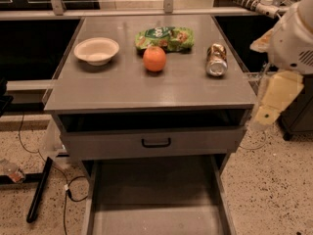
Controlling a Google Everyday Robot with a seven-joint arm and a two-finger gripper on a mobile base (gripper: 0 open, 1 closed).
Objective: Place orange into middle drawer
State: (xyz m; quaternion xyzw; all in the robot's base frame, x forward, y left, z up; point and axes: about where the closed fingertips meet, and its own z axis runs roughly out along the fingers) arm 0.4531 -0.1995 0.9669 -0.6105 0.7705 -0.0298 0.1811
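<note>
The orange (154,58) sits on the grey cabinet top (146,89), near the middle, just in front of a green snack bag (165,37). The middle drawer (154,199) is pulled out at the bottom of the view, and its flat grey floor is bare. My gripper (273,101) hangs off the right edge of the cabinet, level with its front corner. It is well right of the orange, above the floor, and holds nothing that I can see.
A white bowl (97,50) stands at the left of the top. A metal can (216,59) lies on its side at the right. A shut drawer front with a black handle (156,142) is below the top. Cables and a black pole (39,190) lie on the floor at left.
</note>
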